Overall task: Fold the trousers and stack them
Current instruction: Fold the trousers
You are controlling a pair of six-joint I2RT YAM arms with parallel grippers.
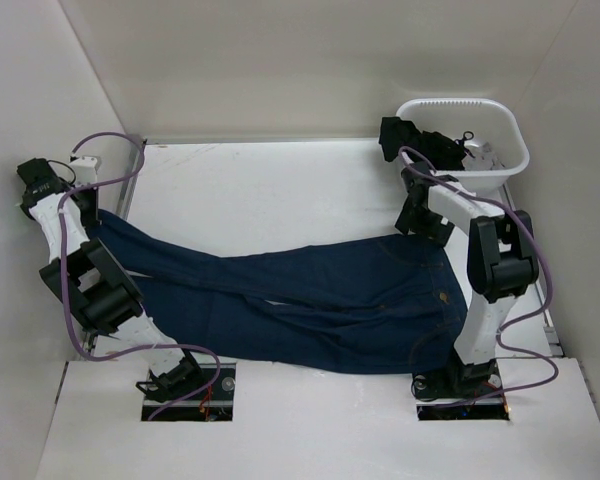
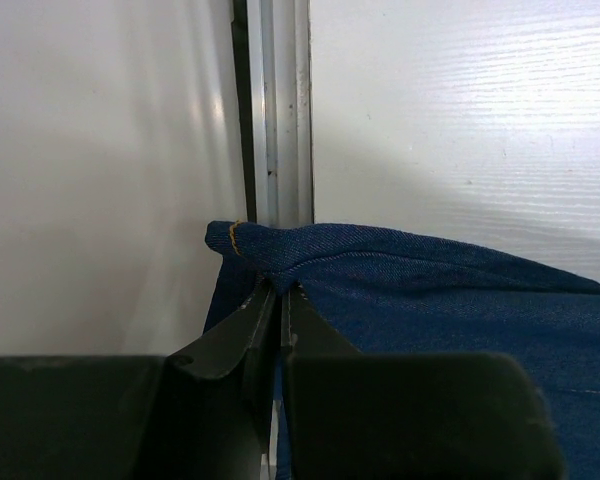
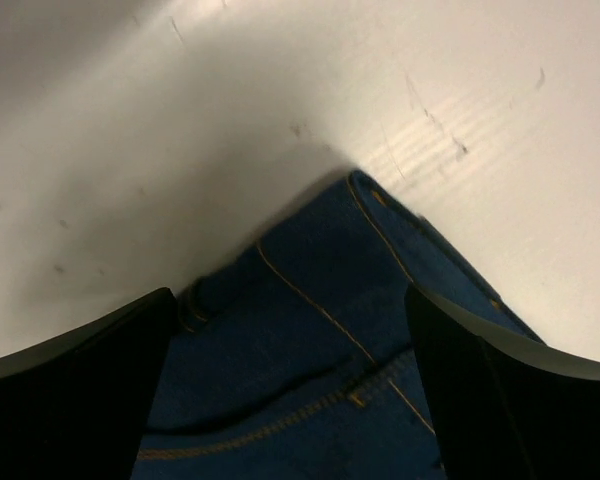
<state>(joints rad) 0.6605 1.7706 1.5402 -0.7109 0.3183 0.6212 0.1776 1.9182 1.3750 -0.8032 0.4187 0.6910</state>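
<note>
Trousers (image 2: 430,290) cut off by wrist-cam edges; basket (image 1: 460,103) contents unclear.

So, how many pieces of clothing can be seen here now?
2. The trousers lie spread across the table, one leg end pinched by the left gripper. A black garment hangs over the left rim of the white basket, far right. The basket may hide more.

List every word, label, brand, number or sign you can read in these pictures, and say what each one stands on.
No text can be read in any view.
On the jeans, a small tan spot near the waistband is too small to tell whether it bears words.
The basket shows no lettering.
</note>
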